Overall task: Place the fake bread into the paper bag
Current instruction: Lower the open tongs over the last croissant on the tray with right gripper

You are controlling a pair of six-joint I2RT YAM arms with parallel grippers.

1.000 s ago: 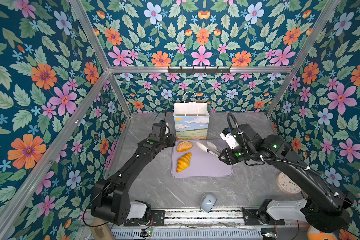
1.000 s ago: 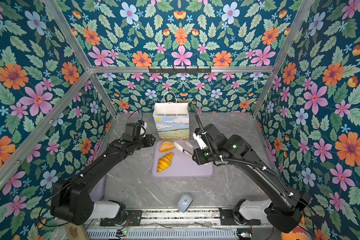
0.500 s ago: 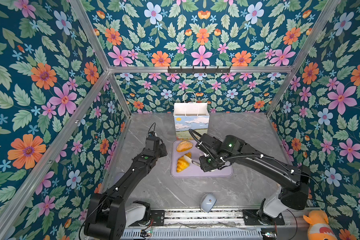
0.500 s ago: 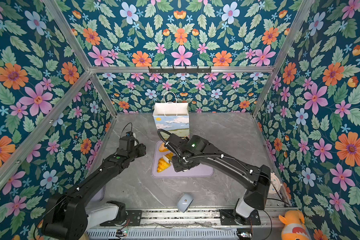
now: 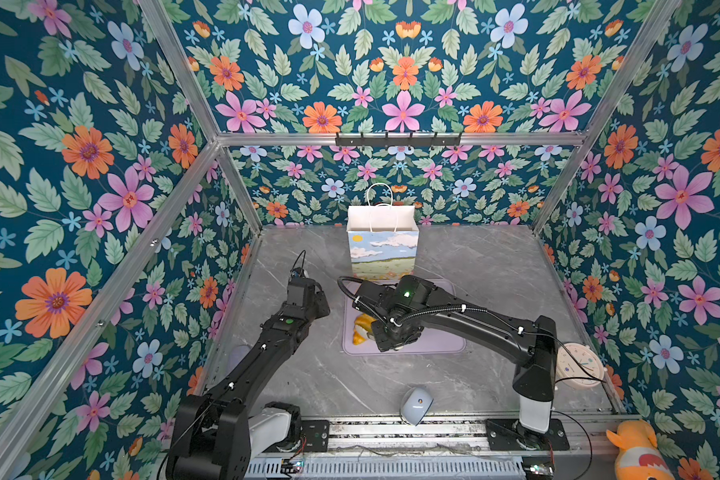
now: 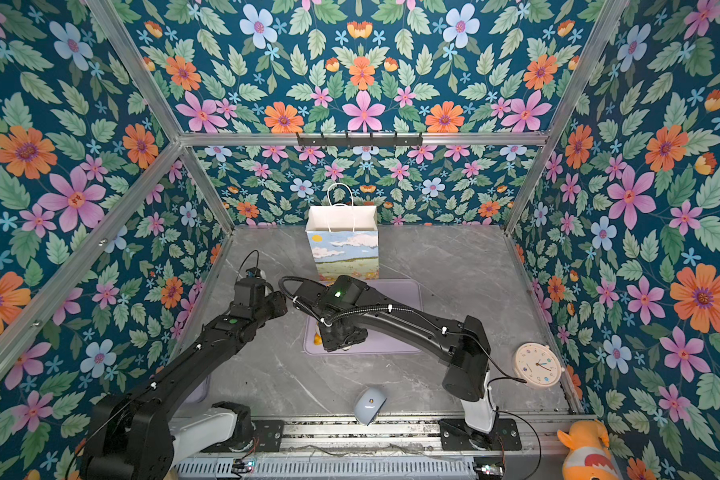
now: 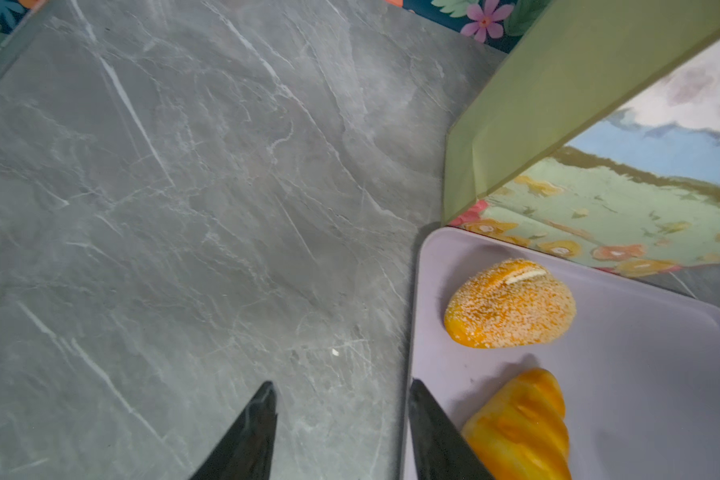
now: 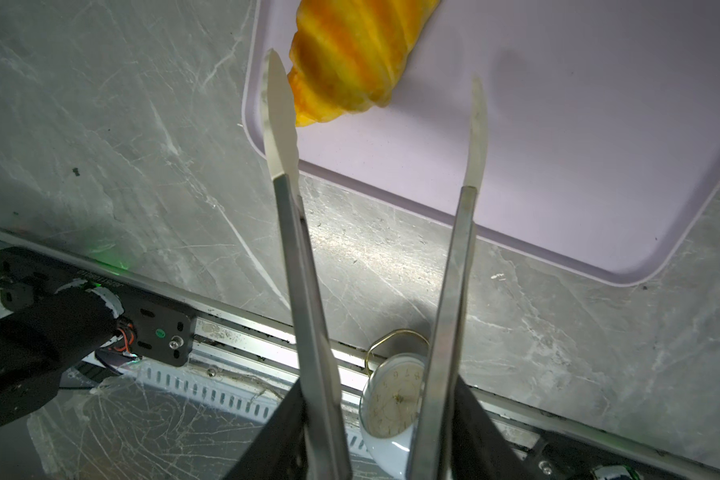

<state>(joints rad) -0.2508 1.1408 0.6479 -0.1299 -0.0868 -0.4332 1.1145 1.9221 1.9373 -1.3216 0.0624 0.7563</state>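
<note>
Two pieces of fake bread lie on a lilac tray (image 7: 641, 374): a seed-speckled bun (image 7: 510, 305) and a ridged croissant (image 8: 350, 54), which is partly seen in both top views (image 5: 361, 329) (image 6: 317, 338). The paper bag (image 5: 383, 253) (image 6: 344, 253) stands upright behind the tray, its mouth open. My right gripper (image 8: 379, 415), wide open, holds metal tongs (image 8: 304, 249). Their white tips (image 8: 281, 124) are spread, one beside the croissant's end and the other over bare tray. My left gripper (image 7: 341, 399) is open and empty at the tray's left edge.
A pale blue computer mouse (image 5: 416, 405) lies near the front rail. A round clock (image 5: 578, 365) leans at the right wall. An orange plush toy (image 5: 636, 453) sits outside the front right corner. A hook rail (image 5: 398, 139) runs along the back wall.
The right arm swung left and down over the tray, bringing the tongs to the croissant with their tips spread wider. The left arm drew back from the bag toward the left.
</note>
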